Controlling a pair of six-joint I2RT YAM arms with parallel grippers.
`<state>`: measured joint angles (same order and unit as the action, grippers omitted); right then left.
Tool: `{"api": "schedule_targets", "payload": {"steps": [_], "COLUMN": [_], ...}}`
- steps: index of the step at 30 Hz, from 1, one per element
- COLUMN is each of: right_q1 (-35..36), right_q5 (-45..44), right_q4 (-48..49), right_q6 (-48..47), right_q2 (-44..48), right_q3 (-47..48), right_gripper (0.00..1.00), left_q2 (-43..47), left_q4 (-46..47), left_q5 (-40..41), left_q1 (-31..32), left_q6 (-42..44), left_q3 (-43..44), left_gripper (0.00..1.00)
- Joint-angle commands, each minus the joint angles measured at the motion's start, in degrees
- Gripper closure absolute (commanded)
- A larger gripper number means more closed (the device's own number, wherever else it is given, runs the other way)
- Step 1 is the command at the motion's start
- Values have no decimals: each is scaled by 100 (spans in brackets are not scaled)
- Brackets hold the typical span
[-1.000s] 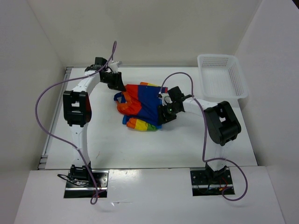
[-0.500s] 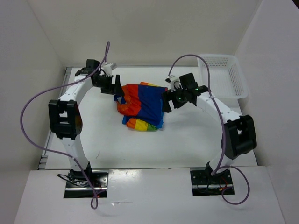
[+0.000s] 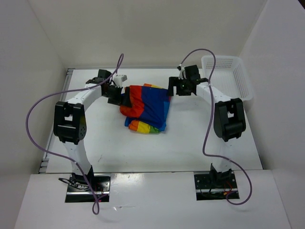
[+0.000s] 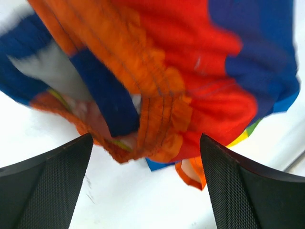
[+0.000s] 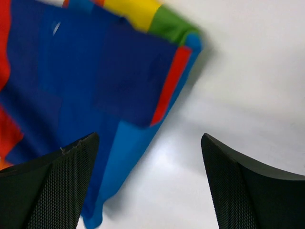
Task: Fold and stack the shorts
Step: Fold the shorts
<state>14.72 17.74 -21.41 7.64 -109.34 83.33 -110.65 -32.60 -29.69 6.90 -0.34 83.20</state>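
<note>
The rainbow shorts (image 3: 147, 107) lie bunched in the middle of the white table, blue on top, red and orange at the left, yellow and green at the near edge. My left gripper (image 3: 125, 98) is open at the shorts' left edge; its wrist view shows crumpled orange and red cloth (image 4: 157, 109) just ahead of the open fingers (image 4: 47, 186). My right gripper (image 3: 171, 88) is open at the shorts' far right corner; its wrist view shows the blue cloth (image 5: 95, 95) with a red stripe ahead of the open fingers (image 5: 252, 186). Neither holds cloth.
A white lattice basket (image 3: 226, 76) stands at the far right of the table. White walls close in the left, back and right sides. Purple cables loop over both arms.
My right arm has swung from the shorts' right side to their far right corner. My left gripper has shifted slightly toward the shorts' left edge. The shorts lie nearly the same.
</note>
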Motion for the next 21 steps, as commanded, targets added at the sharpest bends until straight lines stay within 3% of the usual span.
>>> {"api": "schedule_targets", "payload": {"steps": [1, 6, 13, 17, 21], "right_q1": [-189, -294, -294, -294, -294], "right_q5": [-52, 449, 872, 942, 995], "right_q4": [436, 182, 181, 181, 181], "right_q6": [405, 475, 756, 923, 1064], "right_q2": [-438, -1412, -1967, -2144, -2144], "right_q3": [700, 1229, 1695, 1906, 1854], "right_gripper": [8, 8, 10, 18, 26], "left_q2": [70, 184, -246, -466, -624], "left_q4": [185, -299, -730, -678, -792], "left_q5": [25, 148, 236, 9, -45], "left_q1": [-4, 48, 172, 233, 233], "left_q6": [34, 34, 34, 34, 34], "left_q3": [425, 425, 698, 645, 417], "left_gripper": [1, 1, 1, 1, 14]}}
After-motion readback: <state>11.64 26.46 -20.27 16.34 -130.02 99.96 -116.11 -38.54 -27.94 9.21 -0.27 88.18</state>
